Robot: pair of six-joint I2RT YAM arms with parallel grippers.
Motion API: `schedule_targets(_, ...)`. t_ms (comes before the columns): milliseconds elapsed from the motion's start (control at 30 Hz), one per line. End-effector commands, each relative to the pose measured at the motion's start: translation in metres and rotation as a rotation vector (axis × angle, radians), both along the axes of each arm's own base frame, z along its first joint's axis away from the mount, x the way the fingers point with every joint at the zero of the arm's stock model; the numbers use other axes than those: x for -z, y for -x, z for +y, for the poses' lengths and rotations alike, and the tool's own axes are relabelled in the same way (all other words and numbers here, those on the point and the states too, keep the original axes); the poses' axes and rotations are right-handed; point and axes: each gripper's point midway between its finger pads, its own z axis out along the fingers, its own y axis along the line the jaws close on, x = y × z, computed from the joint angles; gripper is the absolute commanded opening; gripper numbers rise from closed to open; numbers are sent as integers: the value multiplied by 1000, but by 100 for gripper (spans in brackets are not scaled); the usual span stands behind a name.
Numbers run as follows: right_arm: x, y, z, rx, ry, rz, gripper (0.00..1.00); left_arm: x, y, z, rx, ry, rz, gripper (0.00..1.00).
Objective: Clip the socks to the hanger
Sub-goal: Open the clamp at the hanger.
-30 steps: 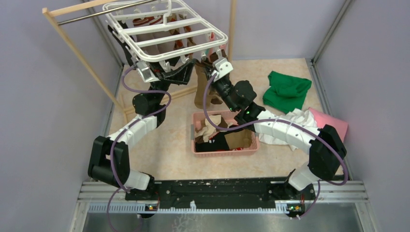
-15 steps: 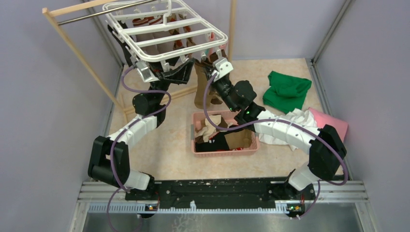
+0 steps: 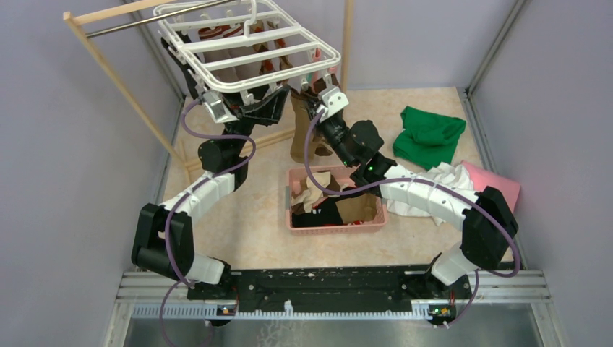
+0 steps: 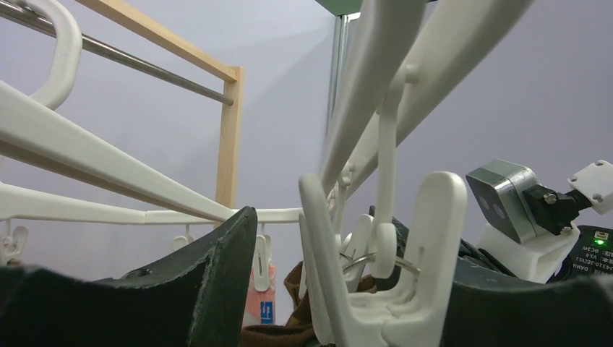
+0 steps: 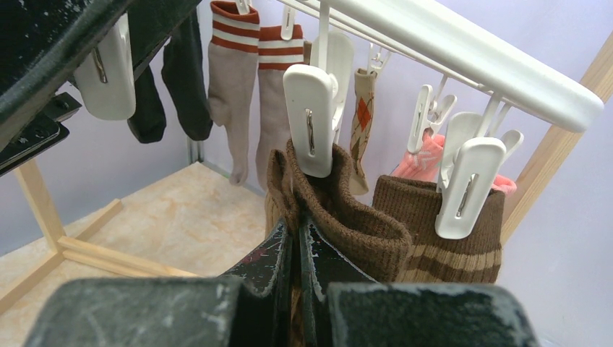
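Right wrist view: right gripper (image 5: 296, 246) pinched tight on plain brown sock (image 5: 347, 210) cuff, just under hanger (image 5: 463, 50) edge rail. Clip (image 5: 311, 119) looks bitten onto cuff. Left gripper (image 4: 347, 253) part-open, straddling neighbouring clip (image 4: 434, 238) under same rail, one finger apart from it. Step: securing sock. Next: close left fingers on neighbouring clip.

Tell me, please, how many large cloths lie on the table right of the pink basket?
3. A green cloth farthest back, a white cloth nearer, beside the right arm, and a pink cloth by the right wall. The arm may hide another.
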Motion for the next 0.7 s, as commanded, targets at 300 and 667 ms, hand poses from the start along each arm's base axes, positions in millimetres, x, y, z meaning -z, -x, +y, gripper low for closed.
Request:
schedule_targets(300,-25,1,-5,1,-61,-41,0,-55,71,23,7,124,-335,49)
schedule_targets(667,-28,3,-7,1,-67,-44,0,-57,74,25,16,138,-328,33)
